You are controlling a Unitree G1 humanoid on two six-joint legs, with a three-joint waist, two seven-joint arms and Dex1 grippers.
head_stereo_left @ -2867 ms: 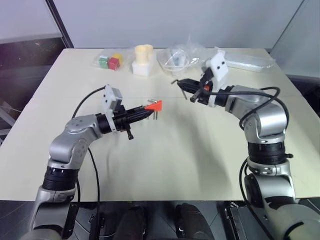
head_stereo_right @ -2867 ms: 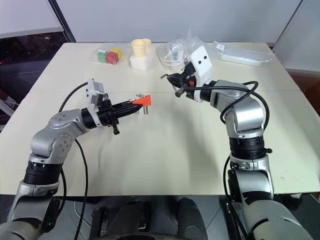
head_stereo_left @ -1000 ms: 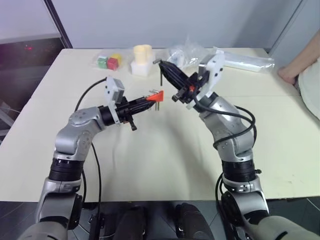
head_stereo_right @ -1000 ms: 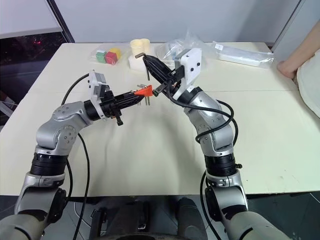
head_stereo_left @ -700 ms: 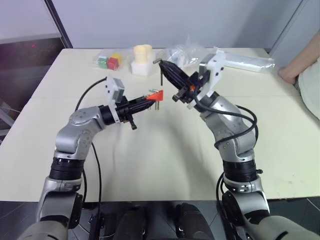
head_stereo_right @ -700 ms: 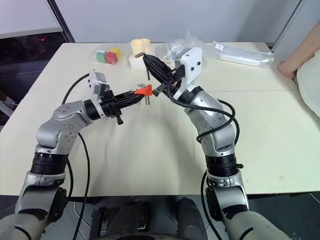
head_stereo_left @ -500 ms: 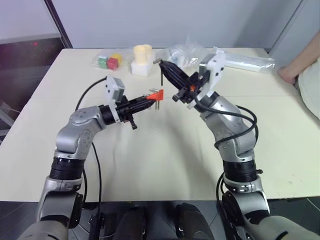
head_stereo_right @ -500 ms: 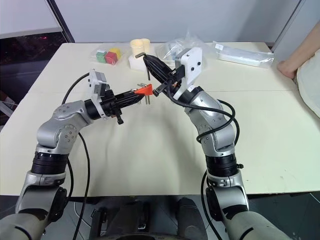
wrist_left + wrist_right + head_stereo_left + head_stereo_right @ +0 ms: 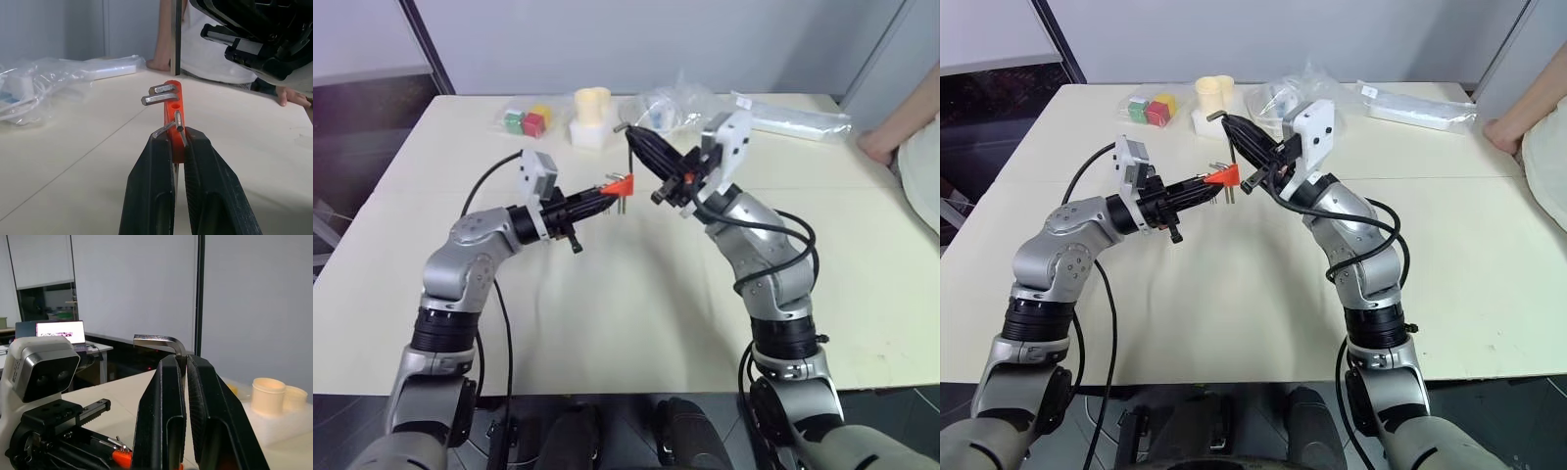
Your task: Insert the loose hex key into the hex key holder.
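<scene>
The left end effector grips the red holder above the surface. The right end effector pinches the loose hex key, whose long leg hangs just above the holder.

The lower part of the hex key holder is hidden between the left gripper's fingers. Part of the loose hex key near its bend is covered by the right gripper's fingers. At 3 o'clock, the person's arm is cut by the edge.
</scene>
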